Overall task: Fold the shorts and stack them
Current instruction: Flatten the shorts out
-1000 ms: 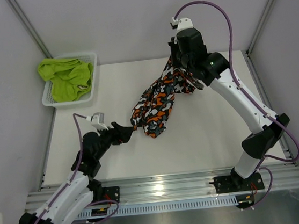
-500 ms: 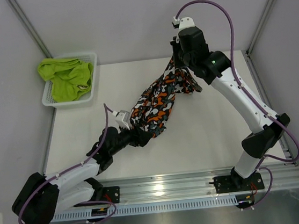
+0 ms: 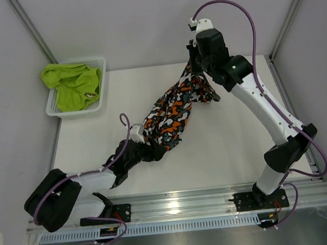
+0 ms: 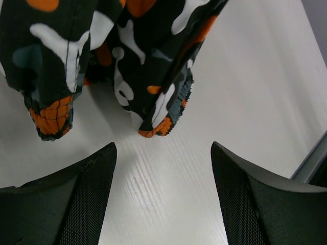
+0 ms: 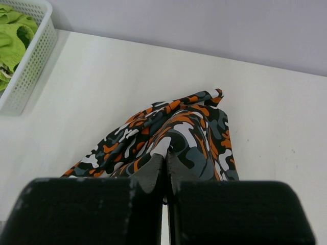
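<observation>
1. White table top (image 3: 231, 144) fills the middle of the overhead view, and we see pale grey walls (image 3: 140, 19) closing it in at the back and on both sides.
2. We see the right gripper (image 3: 195, 65) up near the far edge of the table. In the right wrist view its two fingers are pressed flat together on a fold of the camouflage shorts (image 3: 168, 116).
3. From that grip the camouflage shorts slope down toward the near left. They are bunched into a long twisted bundle, and the lower end reaches the table.
4. We find the left gripper (image 3: 155, 152) low over the table at that lower end. Its left arm stretches in from the near left corner.
5. In the left wrist view its jaws stand wide apart with only bare table between them. Two dark leg ends with orange hems hang just ahead of the fingertips.
6. We cannot tell whether the left fingers touch the cloth.
7. Green shorts (image 3: 73, 85) lie crumpled in the white basket (image 3: 103, 76) at the far left corner, well apart from both grippers.
</observation>
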Action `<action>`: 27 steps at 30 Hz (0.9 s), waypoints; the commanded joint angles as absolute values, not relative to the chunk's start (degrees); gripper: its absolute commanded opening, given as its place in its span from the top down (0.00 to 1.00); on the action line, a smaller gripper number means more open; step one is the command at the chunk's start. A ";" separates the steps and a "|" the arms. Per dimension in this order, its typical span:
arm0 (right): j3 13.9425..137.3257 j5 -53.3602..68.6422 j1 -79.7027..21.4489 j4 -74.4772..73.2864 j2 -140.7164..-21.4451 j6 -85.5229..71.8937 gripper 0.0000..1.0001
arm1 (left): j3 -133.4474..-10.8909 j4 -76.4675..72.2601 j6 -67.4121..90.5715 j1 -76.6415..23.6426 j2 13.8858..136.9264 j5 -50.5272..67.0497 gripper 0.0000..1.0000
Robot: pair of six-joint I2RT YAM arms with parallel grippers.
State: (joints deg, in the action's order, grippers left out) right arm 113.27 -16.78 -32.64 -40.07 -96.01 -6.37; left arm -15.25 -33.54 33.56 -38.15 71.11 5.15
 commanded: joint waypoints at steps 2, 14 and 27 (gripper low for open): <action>113.91 -15.47 -32.08 -37.79 -94.75 -6.33 1.00 | -14.24 -44.99 35.77 -38.67 76.19 4.66 0.25; 112.33 -14.68 -31.20 -36.83 -94.22 -6.68 1.00 | -12.48 -77.48 47.72 -40.96 98.95 1.51 0.31; 110.66 -13.18 -30.50 -35.77 -94.04 -7.12 1.00 | -14.94 -80.25 48.25 -41.84 105.47 -4.56 0.59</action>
State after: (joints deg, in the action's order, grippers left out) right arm 110.98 -14.00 -30.76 -38.24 -95.98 -6.83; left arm -14.35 -72.05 48.27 -41.36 103.74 -0.64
